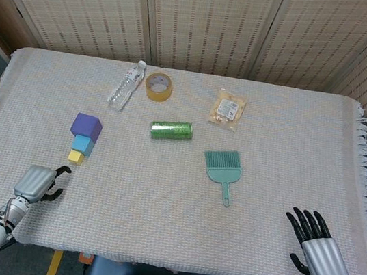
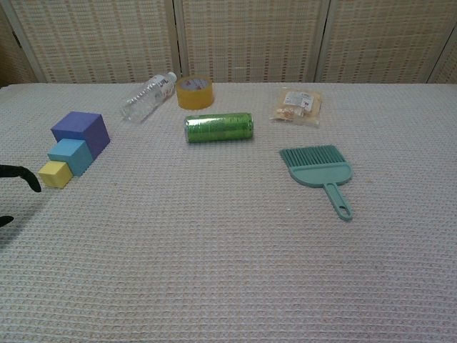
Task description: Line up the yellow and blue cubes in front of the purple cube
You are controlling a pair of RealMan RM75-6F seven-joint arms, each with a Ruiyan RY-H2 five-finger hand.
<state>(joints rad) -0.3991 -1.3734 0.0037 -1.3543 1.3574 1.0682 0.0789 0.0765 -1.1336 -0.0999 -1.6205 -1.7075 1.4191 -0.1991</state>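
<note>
The purple cube (image 1: 86, 125) (image 2: 81, 131) stands on the left side of the cloth-covered table. The blue cube (image 1: 83, 144) (image 2: 70, 155) touches its near side, and the small yellow cube (image 1: 75, 157) (image 2: 55, 174) sits right in front of the blue one, the three forming a line toward me. My left hand (image 1: 37, 182) lies near the front edge, a short way from the yellow cube, holding nothing; only its dark fingertips (image 2: 21, 176) show in the chest view. My right hand (image 1: 316, 247) rests at the front right, fingers spread and empty.
A clear bottle (image 1: 126, 85), a yellow tape roll (image 1: 158, 86) and a snack packet (image 1: 228, 109) lie along the back. A green can (image 1: 171, 130) lies on its side mid-table, with a teal hand brush (image 1: 223, 170) to its right. Woven screens stand behind the table.
</note>
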